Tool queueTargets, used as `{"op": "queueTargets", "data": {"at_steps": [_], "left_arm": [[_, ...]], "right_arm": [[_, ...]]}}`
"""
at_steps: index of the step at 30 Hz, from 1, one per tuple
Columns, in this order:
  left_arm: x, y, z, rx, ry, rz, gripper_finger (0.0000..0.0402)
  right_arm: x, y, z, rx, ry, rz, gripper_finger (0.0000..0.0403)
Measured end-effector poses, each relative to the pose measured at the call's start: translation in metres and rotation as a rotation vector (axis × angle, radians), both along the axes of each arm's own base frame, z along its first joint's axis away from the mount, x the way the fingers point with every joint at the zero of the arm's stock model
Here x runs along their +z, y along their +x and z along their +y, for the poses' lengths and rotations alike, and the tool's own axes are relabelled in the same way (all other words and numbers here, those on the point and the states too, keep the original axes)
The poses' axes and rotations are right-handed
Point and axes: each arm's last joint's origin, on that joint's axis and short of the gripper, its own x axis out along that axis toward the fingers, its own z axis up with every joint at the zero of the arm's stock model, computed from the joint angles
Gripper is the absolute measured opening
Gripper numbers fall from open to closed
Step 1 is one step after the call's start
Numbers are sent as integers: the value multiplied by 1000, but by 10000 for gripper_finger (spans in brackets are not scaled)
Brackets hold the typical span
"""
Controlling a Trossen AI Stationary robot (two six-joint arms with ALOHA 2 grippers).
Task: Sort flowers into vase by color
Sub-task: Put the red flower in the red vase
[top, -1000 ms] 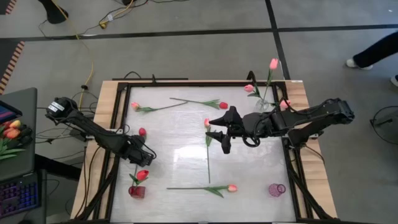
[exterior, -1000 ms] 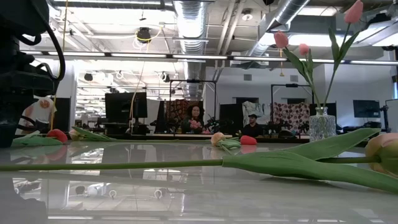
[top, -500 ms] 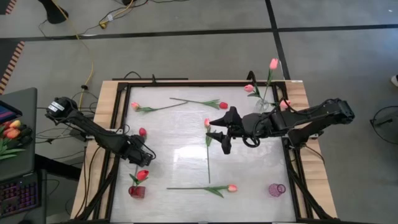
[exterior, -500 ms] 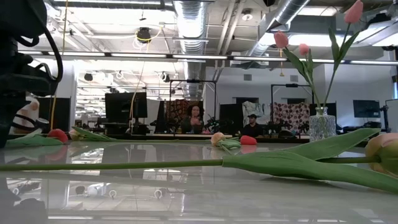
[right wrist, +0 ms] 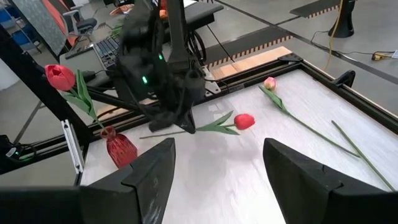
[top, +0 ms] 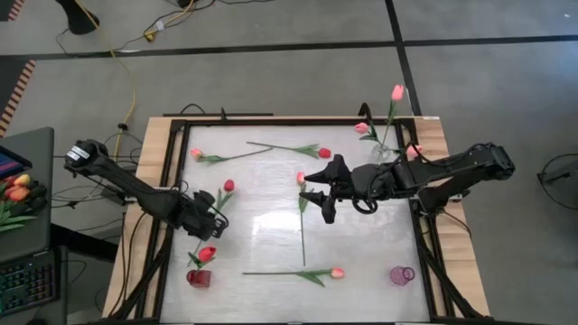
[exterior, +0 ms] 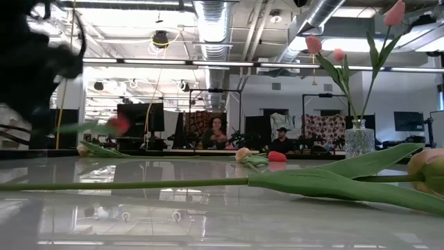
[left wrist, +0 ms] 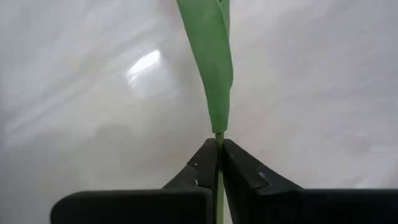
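White table (top: 271, 217), red tulip (top: 228, 185) aloft

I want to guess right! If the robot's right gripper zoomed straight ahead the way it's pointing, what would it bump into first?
Probably the red tulip that the left gripper holds by its stem. The open right gripper points across the table toward it. Depth is hard to judge.

low view — left tool (exterior: 41, 62) a dark blur, its red tulip (exterior: 119, 124) smeared; salmon tulip head (exterior: 429, 170) cropped.
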Motion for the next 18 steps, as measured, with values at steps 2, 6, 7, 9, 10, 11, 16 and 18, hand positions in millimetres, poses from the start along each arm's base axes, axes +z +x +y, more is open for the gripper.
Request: {"op": "queueTargets", "data": {"at_steps": [2, 6, 7, 9, 10, 11, 16, 18], "left_arm": [[16, 2, 1, -26, 39, -86, 2], [54, 0, 9, -52, 118, -274, 2], [63, -1, 12, -53, 142, -314, 2], [83, -6, 19, -65, 203, -400, 2], [94, -10, 23, -77, 239, -439, 2], [104, -14, 26, -92, 274, -474, 2], [144, -37, 36, -225, 380, -602, 1], [152, -46, 38, -275, 383, -652, 1]], "right_arm": [[0, 0, 0, 0, 0, 0, 270], [0, 0, 0, 0, 0, -1, 270], [0, 0, 0, 0, 0, -1, 270], [0, 0, 0, 0, 1, -2, 270], [0, 0, 0, 0, 1, -5, 270], [1, 0, 0, 0, 1, -6, 270], [1, 0, 0, -6, 25, -16, 270], [1, 0, 1, 2, 43, -17, 270]]}}
